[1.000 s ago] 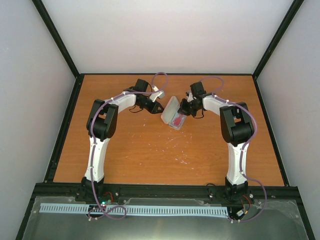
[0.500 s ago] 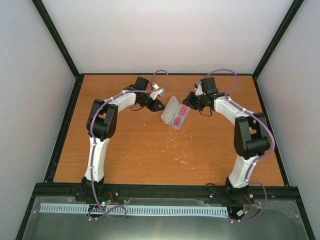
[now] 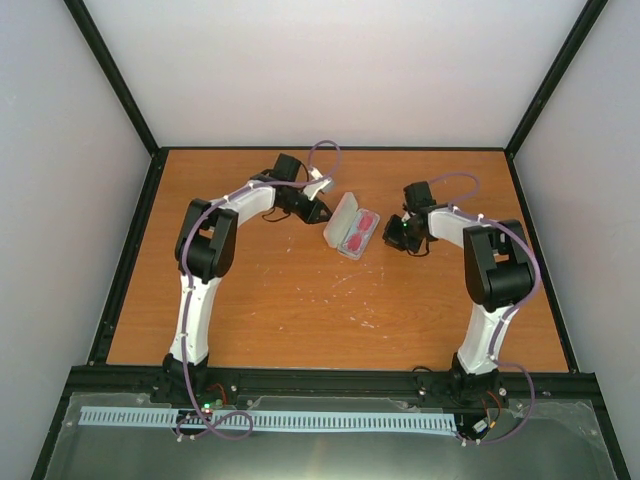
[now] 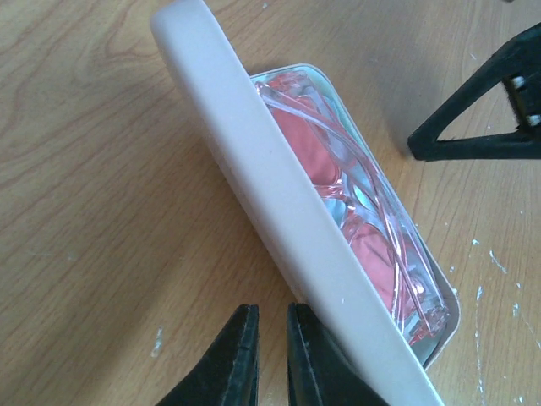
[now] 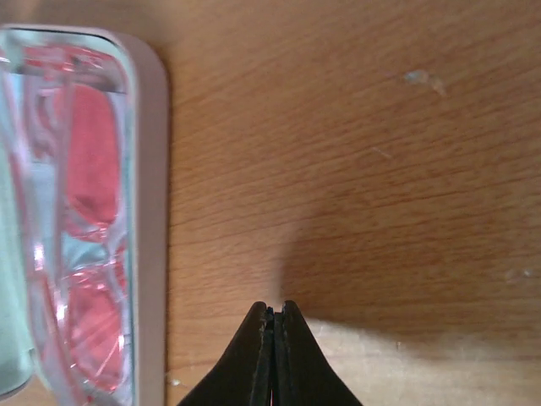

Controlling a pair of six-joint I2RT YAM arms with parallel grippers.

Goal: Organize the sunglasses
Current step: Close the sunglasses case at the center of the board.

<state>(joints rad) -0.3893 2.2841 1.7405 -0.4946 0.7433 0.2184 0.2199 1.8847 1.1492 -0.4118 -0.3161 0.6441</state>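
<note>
Toward the far middle of the worktop [image 3: 300,300], an oblong pale case [image 3: 340,218] lies open, its lid [image 4: 270,203] raised along the left side. The sunglasses [image 4: 372,245], with a thin translucent pink frame, lie folded inside the case's tray.

What has changed: a second ago my right fingers [image 5: 292,355] were down at the case, directly over the sunglasses. They have since lifted off and swung away. They now hover low over bare wood just right of the case, pressed tightly together and holding nothing. The sunglasses stayed behind in the tray.

My left fingers [image 4: 241,355] have not moved. They sit just left of the raised lid, on its outer side, a narrow slit apart with nothing between them. Whether one of them touches the lid I cannot tell.

I judge the placing step done: the sunglasses are delivered and let go. What most likely remains is shutting the lid, and my left fingers are on the right side to push it over.
</note>
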